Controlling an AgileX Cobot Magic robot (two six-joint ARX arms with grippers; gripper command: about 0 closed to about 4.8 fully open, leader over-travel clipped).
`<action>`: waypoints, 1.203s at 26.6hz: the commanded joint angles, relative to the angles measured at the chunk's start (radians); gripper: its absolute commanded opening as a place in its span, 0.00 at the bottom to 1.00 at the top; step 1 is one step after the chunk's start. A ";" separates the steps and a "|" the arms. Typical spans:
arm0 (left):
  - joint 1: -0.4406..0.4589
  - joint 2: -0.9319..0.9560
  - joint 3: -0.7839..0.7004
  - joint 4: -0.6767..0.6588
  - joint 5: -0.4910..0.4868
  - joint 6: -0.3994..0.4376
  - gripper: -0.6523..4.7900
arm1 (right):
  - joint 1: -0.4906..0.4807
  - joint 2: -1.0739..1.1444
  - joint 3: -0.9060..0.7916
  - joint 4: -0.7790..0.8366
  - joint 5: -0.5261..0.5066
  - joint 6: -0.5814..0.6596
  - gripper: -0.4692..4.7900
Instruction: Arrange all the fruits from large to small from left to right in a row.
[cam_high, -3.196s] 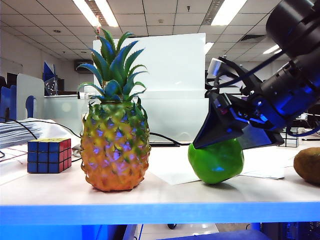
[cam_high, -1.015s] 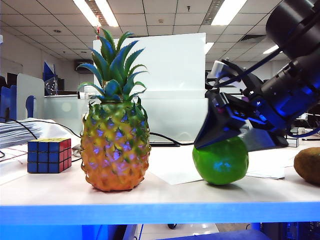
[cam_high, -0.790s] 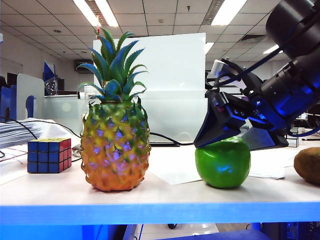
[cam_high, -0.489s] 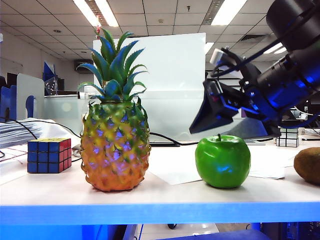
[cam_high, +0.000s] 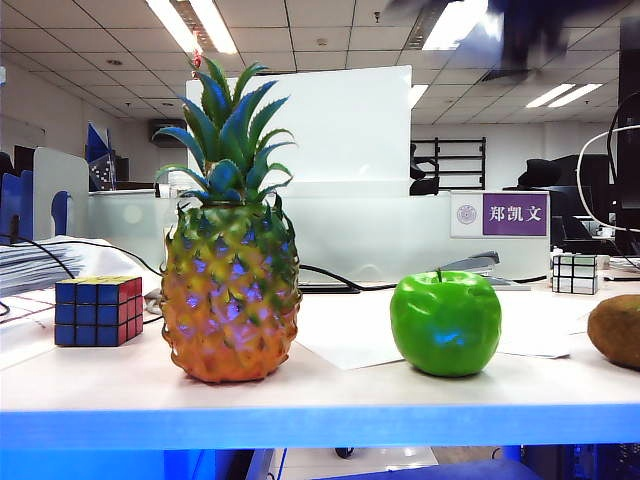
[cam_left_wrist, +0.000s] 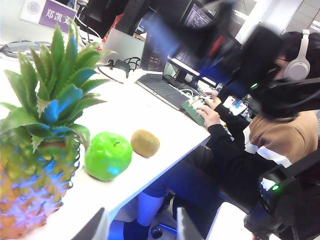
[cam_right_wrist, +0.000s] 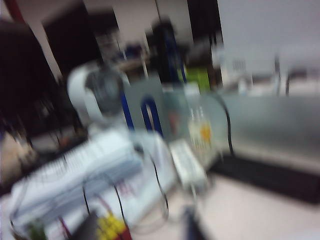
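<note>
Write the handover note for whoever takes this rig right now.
Left claw: open, empty, parked off the table's front edge near the pineapple.
Right claw: picture badly blurred, state unclear; nothing seen in it.
Row, exterior view, left to right: pineapple, apple upright, kiwi at the right edge, all apart.
Done: order large to small looks right.
Left: probably only a check of spacing.

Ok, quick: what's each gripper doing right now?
Left gripper: open, empty, back from the fruit.
Right gripper: holding nothing; picture too blurred to tell open from shut.
</note>
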 joint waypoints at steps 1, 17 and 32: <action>0.001 -0.002 0.003 0.038 0.000 -0.001 0.46 | 0.000 -0.114 0.004 -0.006 -0.003 -0.002 0.09; 0.002 -0.002 0.095 0.207 -0.126 -0.014 0.11 | 0.000 -1.101 0.004 -0.853 0.272 -0.145 0.09; 0.002 -0.001 0.161 -0.064 -0.573 0.317 0.11 | 0.000 -1.089 -0.210 -1.025 0.626 -0.280 0.09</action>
